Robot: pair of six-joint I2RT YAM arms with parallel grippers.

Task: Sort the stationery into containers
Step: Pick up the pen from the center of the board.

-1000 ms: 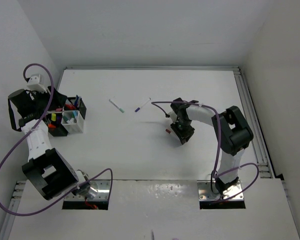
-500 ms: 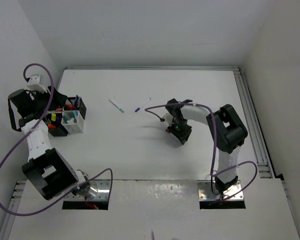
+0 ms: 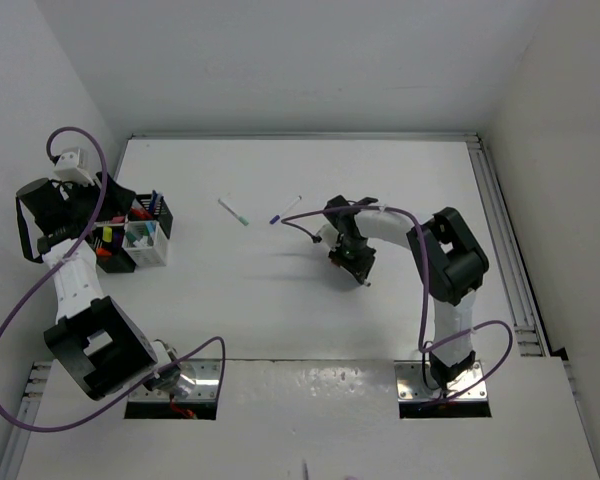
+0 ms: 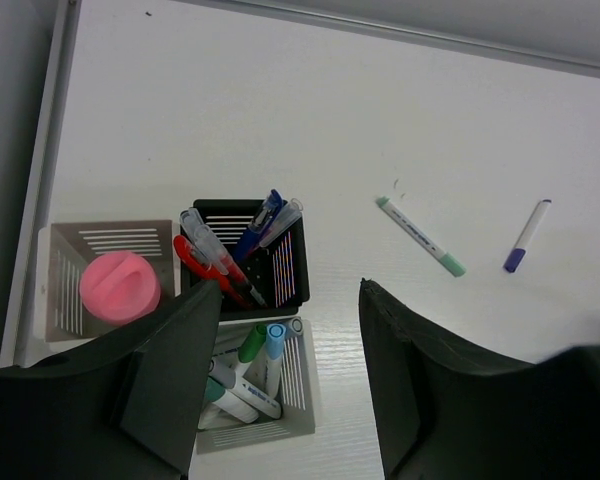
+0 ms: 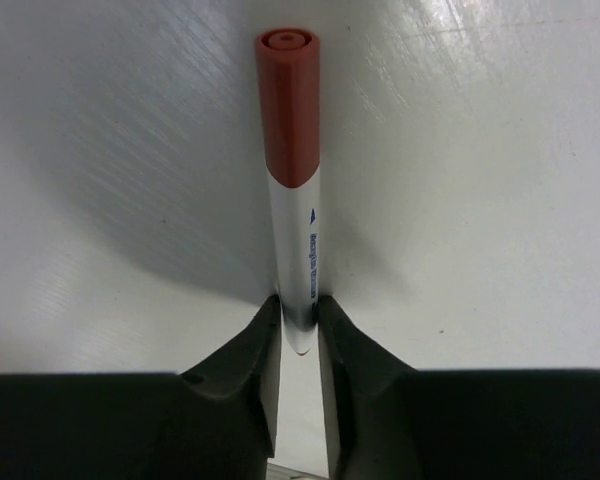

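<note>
Only the right wrist view shows the grip: the right gripper (image 5: 298, 322) pinches the white barrel of a red-capped marker (image 5: 296, 235). Its long axis runs straight out from the fingers, cap pointing away, low over the desk (image 5: 500, 150). From above, mid-desk, the arm hides the marker. The left wrist view shows the left gripper (image 4: 290, 300) spread, holding nothing, above the holders (image 4: 285, 265). A green pen (image 4: 420, 236) and a purple pen (image 4: 527, 236) lie beyond.

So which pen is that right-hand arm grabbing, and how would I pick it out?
Look at the middle of the white table, where the right gripper points down. Clamped in it is a white-barrelled marker with a brick-red cap; its loose neighbours are a green-capped pen and a purple-capped pen.
</note>
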